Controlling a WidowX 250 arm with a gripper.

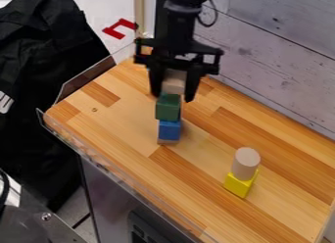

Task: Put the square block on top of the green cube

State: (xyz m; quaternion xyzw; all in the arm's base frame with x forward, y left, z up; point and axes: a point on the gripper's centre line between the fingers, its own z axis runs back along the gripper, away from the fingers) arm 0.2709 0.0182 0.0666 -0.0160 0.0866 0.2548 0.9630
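— Anything in the gripper (pixel 173 94)?
— Yes: square block (pixel 174 82), pinched between fingers closed to its width, right over the green cube (pixel 168 108). Contact, cannot tell.
— Next?
— Align faces, lower straight, release only when flat, without pushing the blue cube (pixel 169 131).

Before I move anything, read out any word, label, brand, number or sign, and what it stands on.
No text can be read.
White marks on the black cloth: too small to read.
Red shape on the pale surface: not clearly a letter or sign.
Green cube, blue block, yellow block: no lettering visible.
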